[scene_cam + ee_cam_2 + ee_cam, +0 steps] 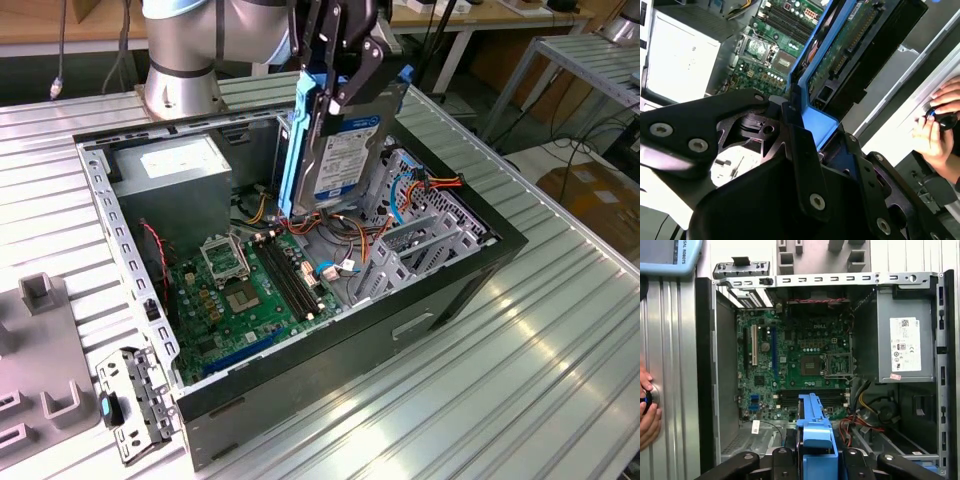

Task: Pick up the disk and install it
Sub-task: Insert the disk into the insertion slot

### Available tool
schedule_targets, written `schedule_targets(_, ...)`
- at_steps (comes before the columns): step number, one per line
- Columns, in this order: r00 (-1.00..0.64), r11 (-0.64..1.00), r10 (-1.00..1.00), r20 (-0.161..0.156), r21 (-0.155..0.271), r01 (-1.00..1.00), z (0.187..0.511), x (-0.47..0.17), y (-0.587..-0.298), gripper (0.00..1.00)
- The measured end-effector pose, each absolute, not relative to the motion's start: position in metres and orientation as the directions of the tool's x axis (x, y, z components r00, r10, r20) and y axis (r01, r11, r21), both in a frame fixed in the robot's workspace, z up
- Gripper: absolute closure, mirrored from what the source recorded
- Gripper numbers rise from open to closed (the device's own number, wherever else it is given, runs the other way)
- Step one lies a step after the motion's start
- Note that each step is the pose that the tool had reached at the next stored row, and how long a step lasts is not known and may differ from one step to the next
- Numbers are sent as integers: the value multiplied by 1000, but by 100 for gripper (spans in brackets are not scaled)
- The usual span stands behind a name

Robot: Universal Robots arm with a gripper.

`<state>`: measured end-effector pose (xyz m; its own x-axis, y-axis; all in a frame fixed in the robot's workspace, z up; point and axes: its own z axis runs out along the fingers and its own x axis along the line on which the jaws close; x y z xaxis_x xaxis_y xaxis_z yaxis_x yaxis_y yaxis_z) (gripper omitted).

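The open computer case [330, 352] holds a motherboard [240, 290] and power supply [180, 178]; over it, the claw [338, 85] clamps the disk [346, 160] upright.

Matt black tool [340, 90] on the disk [345, 160], which is dull grey metal with a glossy white-and-blue paper label and smooth blue plastic rails. The computer case [330, 348] is black-painted outside and bare grey sheet metal within, around a glossy green motherboard [235, 290]. The power supply [175, 185] is matt grey metal with a white paper sticker. The bench [560, 330] is ribbed satin aluminium.
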<state>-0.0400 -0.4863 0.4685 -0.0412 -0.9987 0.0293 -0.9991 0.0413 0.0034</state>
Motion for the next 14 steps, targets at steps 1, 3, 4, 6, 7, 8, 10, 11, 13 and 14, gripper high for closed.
schedule_targets(1, -41, 41, -999, 32, 3, -999, 469, -40, -489, 63)
schedule_targets(3, -41, 41, -999, 35, 3, -999, 468, -40, -493, 63)
schedule_targets(4, -42, 42, -998, 38, 3, -999, 468, -40, -495, 63)
schedule_targets(6, -42, 42, -998, 43, 3, -999, 469, -40, -501, 63)
schedule_targets(7, -42, 42, -998, 45, 3, -999, 468, -40, -503, 63)
schedule_targets(8, -42, 42, -998, 49, 3, -999, 468, -39, -507, 63)
schedule_targets(10, -42, 42, -998, 51, 3, -999, 468, -39, -511, 63)
schedule_targets(11, -42, 43, -998, 52, 3, -999, 468, -39, -515, 63)
schedule_targets(13, -42, 43, -998, 53, 2, -999, 468, -39, -521, 63)
schedule_targets(14, -42, 43, -998, 54, 2, -999, 468, -38, -523, 63)
